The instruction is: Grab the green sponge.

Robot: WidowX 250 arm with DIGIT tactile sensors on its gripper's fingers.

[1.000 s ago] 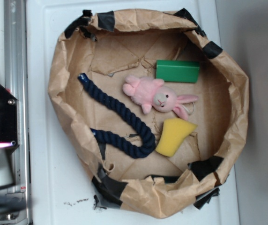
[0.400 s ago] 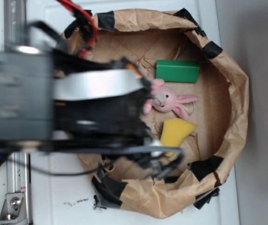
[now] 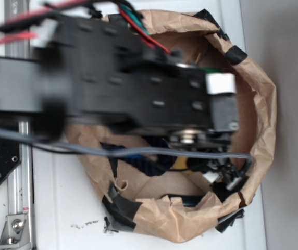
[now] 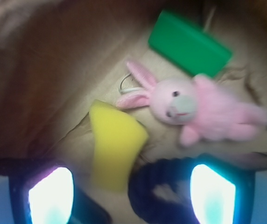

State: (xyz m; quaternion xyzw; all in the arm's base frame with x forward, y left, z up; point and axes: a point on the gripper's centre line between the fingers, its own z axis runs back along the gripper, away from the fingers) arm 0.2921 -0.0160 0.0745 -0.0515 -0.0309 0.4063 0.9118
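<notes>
The green sponge [image 4: 189,44] is a bright-green block lying flat on the brown paper, at the top right of the wrist view. In the exterior view the arm hides almost all of it. My gripper [image 4: 131,198] is open and empty, its two glowing fingertips [image 4: 49,196] wide apart at the bottom corners. It hangs above the yellow sponge and the rope, short of the green sponge. In the exterior view the gripper [image 3: 224,174] is blurred, low at the bin's right side.
A pink plush bunny [image 4: 199,109] lies just below the green sponge. A yellow wedge sponge [image 4: 112,140] and a dark blue rope [image 4: 161,191] lie under the gripper. All sit in a brown paper-lined bin [image 3: 263,104] with raised crumpled walls.
The arm has swung in from the left and further right across the bin, now covering the bunny, part of the rope and nearly all of the green sponge in the exterior view.
</notes>
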